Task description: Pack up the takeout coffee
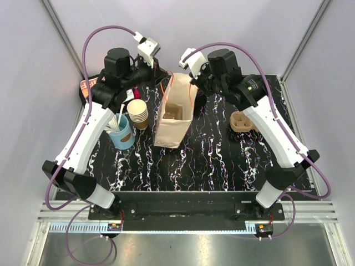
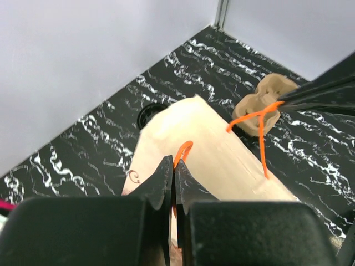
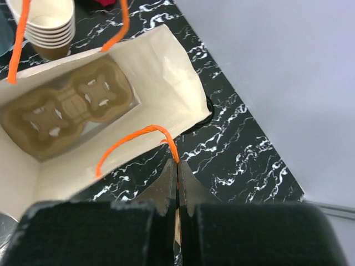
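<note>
Three pale walls (image 1: 183, 27), black marbled tabletop (image 1: 211, 166), two metal corner posts (image 1: 62, 33)

Lighting was bright, even and diffuse from overhead, washing the pale walls (image 1: 33, 83) without hard shadows. The metal strip (image 1: 183, 246) below the table (image 1: 211, 166) carried a dull glare. In the wrist views the left gripper (image 2: 173, 163) and right gripper (image 3: 176, 163) loomed dark and blurred, while each orange handle (image 3: 147, 128) and the paper bag (image 3: 166, 72) looked crisp

Top view looks down over the whole table (image 1: 222, 160); both wrist views, close in, share the paper bag (image 1: 172, 130)
</note>
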Tool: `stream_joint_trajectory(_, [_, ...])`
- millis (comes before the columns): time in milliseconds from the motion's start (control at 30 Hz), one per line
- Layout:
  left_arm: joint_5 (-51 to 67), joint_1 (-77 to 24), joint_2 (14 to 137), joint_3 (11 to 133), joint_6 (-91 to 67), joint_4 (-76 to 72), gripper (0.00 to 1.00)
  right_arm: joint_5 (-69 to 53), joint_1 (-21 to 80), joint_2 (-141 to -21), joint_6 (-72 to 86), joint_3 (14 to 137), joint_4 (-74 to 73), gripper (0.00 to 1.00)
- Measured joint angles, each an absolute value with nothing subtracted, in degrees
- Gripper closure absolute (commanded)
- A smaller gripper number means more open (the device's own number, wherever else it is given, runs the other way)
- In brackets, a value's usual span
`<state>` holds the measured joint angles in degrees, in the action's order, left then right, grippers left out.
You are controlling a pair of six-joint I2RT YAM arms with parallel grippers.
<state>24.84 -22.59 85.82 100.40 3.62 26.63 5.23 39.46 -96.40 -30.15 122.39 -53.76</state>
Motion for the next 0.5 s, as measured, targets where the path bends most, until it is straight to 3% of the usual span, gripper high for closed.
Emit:
stream_joint_trajectory(333, [24.8, -25.3, 88.9, 107.7, 3.6, 28.3, 0.83, 9.1, 37.9, -94.8, -29.9, 127.5, -52.7, 1.0])
stream_joint_trajectory(500, [24.8, -26.6, 89.8, 110.2, 3.3, 28.8, 0.6, 10.6, 36.9, -92.9, -30.0, 130.8, -52.6, 1.0])
